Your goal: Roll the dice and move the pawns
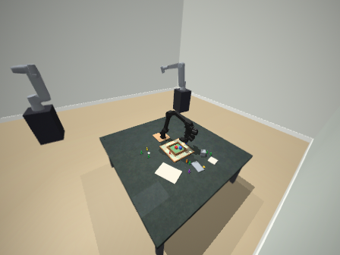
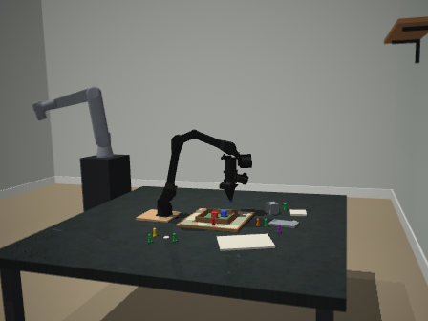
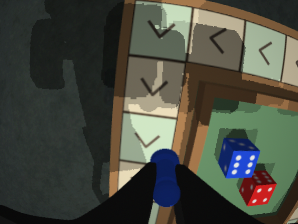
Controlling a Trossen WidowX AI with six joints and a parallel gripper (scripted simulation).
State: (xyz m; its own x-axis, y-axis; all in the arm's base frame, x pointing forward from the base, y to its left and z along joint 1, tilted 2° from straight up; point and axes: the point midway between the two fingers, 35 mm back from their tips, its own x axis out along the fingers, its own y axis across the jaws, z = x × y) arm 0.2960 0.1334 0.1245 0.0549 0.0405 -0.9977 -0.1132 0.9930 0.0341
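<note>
My gripper (image 3: 164, 171) (image 2: 230, 196) (image 1: 187, 140) is shut on the blue pawn (image 3: 165, 175) (image 2: 230, 201) and holds it above the game board (image 3: 135, 83) (image 2: 191, 224) (image 1: 174, 159), over the far edge of its track of arrow squares. The brown-walled tray (image 3: 220, 119) (image 2: 208, 214) in the board's middle has a green floor. The blue die (image 3: 238, 157) (image 2: 224, 213) and the red die (image 3: 258, 188) (image 2: 215, 214) lie in it side by side. The red pawn (image 2: 213, 222) stands on the board's near side.
A grey cube (image 2: 271, 207), a grey flat piece (image 2: 284, 223), a small white card (image 2: 298, 212) and a large white card (image 2: 246, 242) lie right of and in front of the board. Green (image 2: 174, 237), yellow (image 2: 154, 232), orange (image 2: 258, 222) and purple (image 2: 279, 228) pawns stand around.
</note>
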